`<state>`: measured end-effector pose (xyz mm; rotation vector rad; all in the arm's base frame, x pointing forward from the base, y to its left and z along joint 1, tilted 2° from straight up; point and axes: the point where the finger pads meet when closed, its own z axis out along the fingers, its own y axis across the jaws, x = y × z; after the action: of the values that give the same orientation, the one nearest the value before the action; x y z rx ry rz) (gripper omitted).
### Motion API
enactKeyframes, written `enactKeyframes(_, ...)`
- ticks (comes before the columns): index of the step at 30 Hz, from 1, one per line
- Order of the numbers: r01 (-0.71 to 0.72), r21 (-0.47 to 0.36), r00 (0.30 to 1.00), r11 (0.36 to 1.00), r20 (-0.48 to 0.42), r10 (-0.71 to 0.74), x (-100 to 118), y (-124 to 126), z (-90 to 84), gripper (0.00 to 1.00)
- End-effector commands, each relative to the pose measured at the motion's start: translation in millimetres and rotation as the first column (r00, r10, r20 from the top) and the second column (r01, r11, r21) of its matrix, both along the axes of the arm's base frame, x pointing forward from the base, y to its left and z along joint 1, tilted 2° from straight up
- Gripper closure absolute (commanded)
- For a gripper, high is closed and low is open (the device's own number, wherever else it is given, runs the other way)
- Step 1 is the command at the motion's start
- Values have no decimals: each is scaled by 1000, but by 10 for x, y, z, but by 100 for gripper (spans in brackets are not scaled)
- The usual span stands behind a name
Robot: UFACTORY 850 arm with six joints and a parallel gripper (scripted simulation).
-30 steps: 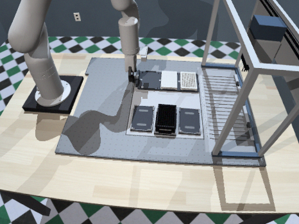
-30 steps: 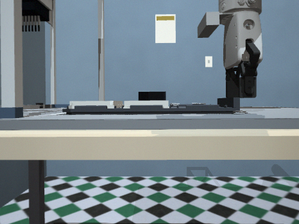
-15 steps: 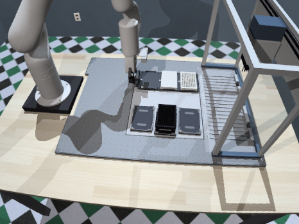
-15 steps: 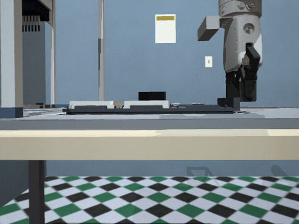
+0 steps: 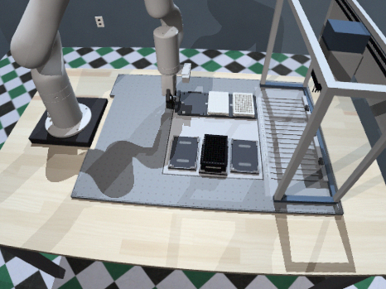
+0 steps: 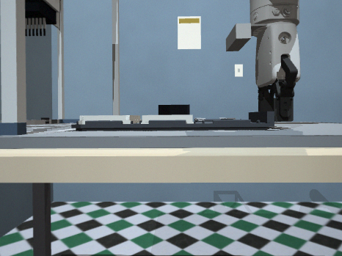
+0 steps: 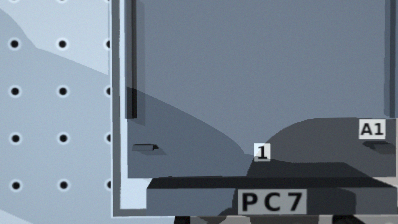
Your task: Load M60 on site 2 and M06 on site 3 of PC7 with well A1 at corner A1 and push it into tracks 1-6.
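Observation:
The plate carrier PC7 point(image 5: 215, 103) lies on the apron in front of the rails point(image 5: 290, 132), at their far end. The white plate M60 point(image 5: 218, 103) sits on site 2 and the dotted plate M06 point(image 5: 243, 104) on site 3. Site 1 point(image 7: 262, 151) is bare, with its A1 mark point(image 7: 372, 129) at the right in the wrist view. The black block M09 point(image 5: 214, 154) sits in the middle nest. My gripper point(image 5: 171, 101) point(image 6: 276, 108) is open and low at the carrier's handle point(image 7: 272, 201), fingers down at handle height. Only the fingertips show at the bottom edge of the wrist view.
Nests S1 point(image 5: 184, 152) and S3 point(image 5: 244, 155) on either side of the block hold no plate. The instrument's tall grey frame point(image 5: 315, 83) stands over the rails on the right. The arm's base point(image 5: 66, 122) is at the left of the perforated plate.

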<state>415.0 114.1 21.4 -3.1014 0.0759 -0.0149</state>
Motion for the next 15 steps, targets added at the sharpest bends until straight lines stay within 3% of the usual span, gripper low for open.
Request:
enactKeyframes(1,0,2,1000,1000,2,0,7,3,-19,18)
enactKeyframes(15,0,2,1000,1000,2,0,7,3,-33,18)
